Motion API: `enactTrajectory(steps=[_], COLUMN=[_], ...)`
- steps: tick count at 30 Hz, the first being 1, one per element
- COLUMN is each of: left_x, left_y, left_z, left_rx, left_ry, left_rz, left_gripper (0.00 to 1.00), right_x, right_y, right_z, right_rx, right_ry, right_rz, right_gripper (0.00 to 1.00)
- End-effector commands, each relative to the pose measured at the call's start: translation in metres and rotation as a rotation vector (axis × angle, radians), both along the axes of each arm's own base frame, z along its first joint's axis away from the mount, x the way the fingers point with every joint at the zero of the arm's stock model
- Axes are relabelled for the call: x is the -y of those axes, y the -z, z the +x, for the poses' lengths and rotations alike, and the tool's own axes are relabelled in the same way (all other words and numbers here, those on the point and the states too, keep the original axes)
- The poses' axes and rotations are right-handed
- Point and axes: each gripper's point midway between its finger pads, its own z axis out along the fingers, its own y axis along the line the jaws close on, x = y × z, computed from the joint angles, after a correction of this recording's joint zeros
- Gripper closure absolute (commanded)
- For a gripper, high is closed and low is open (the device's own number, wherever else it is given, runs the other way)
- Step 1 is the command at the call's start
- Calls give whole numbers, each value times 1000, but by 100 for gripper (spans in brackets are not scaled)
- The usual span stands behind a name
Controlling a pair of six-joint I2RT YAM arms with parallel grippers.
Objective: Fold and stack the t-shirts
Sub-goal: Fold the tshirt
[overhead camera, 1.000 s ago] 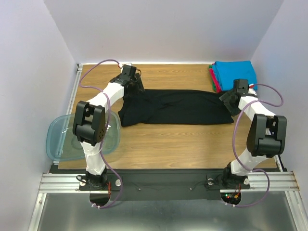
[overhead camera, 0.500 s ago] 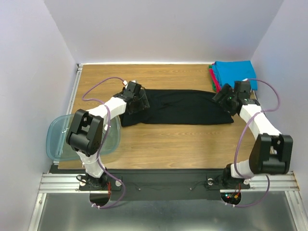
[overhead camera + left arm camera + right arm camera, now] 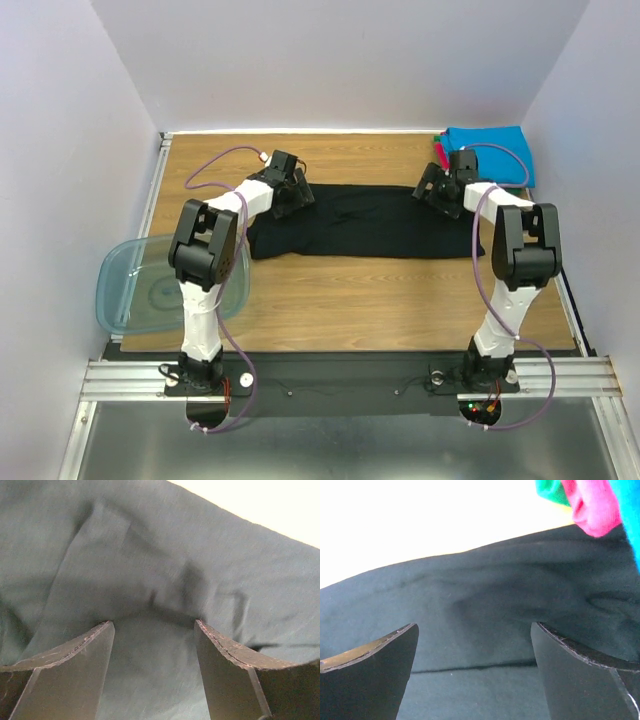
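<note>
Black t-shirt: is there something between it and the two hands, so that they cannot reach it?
Nothing visible does. The left hand and right hand hang open over the far edge of the black t-shirt, only cloth between their fingers. The coloured stack lies beside the right hand, not under it.

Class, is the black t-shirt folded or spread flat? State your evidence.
Folded lengthwise, apparently: the black t-shirt lies as a long narrow band, no sleeves spread.

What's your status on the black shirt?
Left gripper open, right gripper open, both over far edge of black t-shirt. Folded stack close by right gripper. Nothing blocking.
</note>
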Motion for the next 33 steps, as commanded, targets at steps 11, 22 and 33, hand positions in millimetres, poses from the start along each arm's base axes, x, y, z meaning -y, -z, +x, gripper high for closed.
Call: enactTrajectory(steps=[11, 22, 33], left_x=[51, 127, 180], left_y=[10, 6, -42], left_z=[101, 139, 154], left_rx=[-2, 103, 263], left_ry=[96, 196, 269], left_rz=[-67, -425, -729], left_gripper=[23, 15, 9], right_x=[-92, -189, -199], right_y=[22, -37, -101], right_z=[-186, -317, -314], right_rx=[-146, -111, 57], right_ry=[-56, -474, -614], right_rz=[160, 452, 488], right_gripper=[0, 0, 0])
